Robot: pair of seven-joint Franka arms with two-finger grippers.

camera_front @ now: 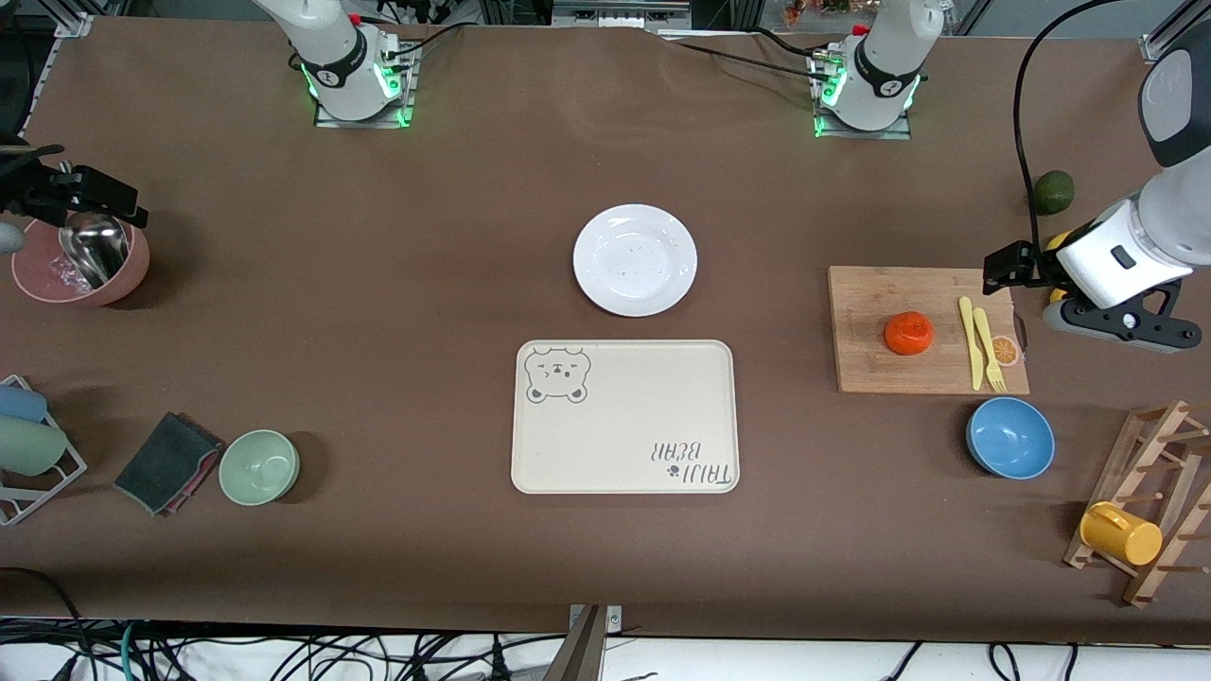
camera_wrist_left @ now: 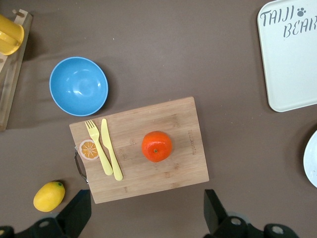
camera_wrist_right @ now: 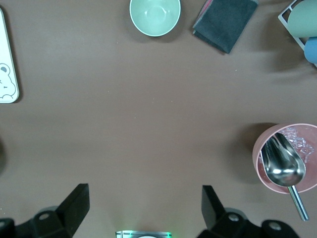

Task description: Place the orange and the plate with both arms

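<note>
Nothing of the task looked done yet; the orange (camera_front: 909, 333) sat on the cutting board (camera_front: 870, 369) toward the left arm's end of the table, beside the yellow knife (camera_front: 968, 340) and fork (camera_front: 987, 350); the plate (camera_front: 635, 259) lay bare mid-table, just farther from the front camera than the bear tray (camera_front: 624, 416). The left gripper (camera_wrist_left: 146, 210) hung above the table at the board's edge, its 2 fingers spread wide and empty; the right gripper (camera_wrist_right: 143, 208) waited, equally wide and empty, beside the pink bowl (camera_front: 80, 265). Both pickups and placements remained.
</note>
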